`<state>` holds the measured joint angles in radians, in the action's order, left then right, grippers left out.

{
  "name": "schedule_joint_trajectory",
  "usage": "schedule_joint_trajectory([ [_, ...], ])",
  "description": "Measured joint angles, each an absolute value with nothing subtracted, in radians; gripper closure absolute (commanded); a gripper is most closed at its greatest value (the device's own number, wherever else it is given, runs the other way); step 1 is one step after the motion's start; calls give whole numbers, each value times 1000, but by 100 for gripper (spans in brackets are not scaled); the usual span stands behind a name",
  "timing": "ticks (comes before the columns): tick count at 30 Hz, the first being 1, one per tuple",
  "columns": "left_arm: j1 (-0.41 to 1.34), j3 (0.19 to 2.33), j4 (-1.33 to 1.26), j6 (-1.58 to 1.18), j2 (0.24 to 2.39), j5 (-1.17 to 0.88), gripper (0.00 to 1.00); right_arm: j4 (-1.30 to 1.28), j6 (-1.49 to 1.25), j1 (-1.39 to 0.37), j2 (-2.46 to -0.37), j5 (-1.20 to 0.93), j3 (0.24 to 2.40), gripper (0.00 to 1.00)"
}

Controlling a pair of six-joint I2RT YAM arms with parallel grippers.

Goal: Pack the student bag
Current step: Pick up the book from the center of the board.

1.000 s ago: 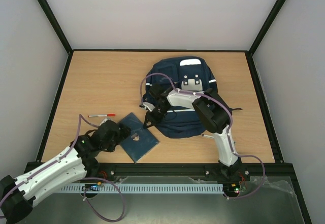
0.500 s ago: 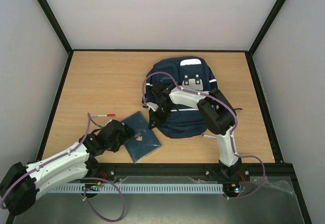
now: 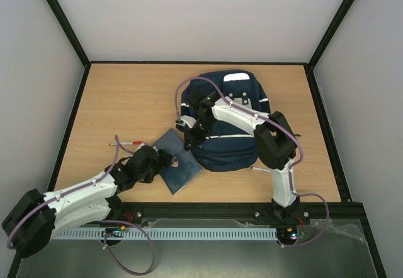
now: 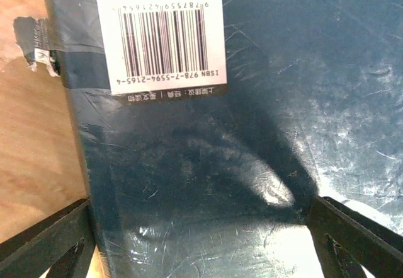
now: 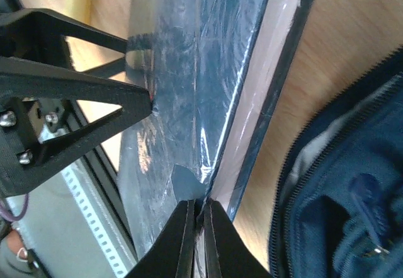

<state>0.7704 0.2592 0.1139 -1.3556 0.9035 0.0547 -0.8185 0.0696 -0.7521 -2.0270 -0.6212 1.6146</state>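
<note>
Two claws on one book

Right claw (image 5: 196, 210) is clenched on the edge of the dark-blue book (image 3: 178, 162). Left claw (image 4: 201, 227) is released, straddling its barcoded cover. The unzipped student bag (image 3: 233, 117) lies on the desk (image 3: 126, 101), beside the book.

Robot laboratory cell: wooden worktop (image 3: 126, 101) boxed by white panels (image 3: 201, 13) in black framing (image 3: 61, 19); slotted cable duct (image 3: 189, 234); left arm (image 3: 75, 199) and right arm (image 3: 280, 180) bolted down.

Crowded near middle
The book (image 3: 178, 162) blocks it, student bag (image 3: 232, 117) just beside; far-left table (image 3: 119, 95) lies open.
</note>
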Motion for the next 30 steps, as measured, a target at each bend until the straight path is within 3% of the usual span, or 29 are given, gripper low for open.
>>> schedule_joint_trajectory([
  [6,769,334,64,-1268,1053,71,7,-800,60,-716,-2000,-549,1563,89],
  [9,757,365,21,-1220,1130,61,7,-759,60,-665,-1972,-545,1479,71],
  [15,729,427,-113,-1150,1295,34,8,-711,63,-590,-1958,-565,1380,52],
  [23,727,420,-220,-1128,1344,27,9,-697,65,-582,-1968,-633,1370,44],
  [30,742,419,-226,-1120,1345,49,10,-763,84,-554,-2026,-759,1399,50],
])
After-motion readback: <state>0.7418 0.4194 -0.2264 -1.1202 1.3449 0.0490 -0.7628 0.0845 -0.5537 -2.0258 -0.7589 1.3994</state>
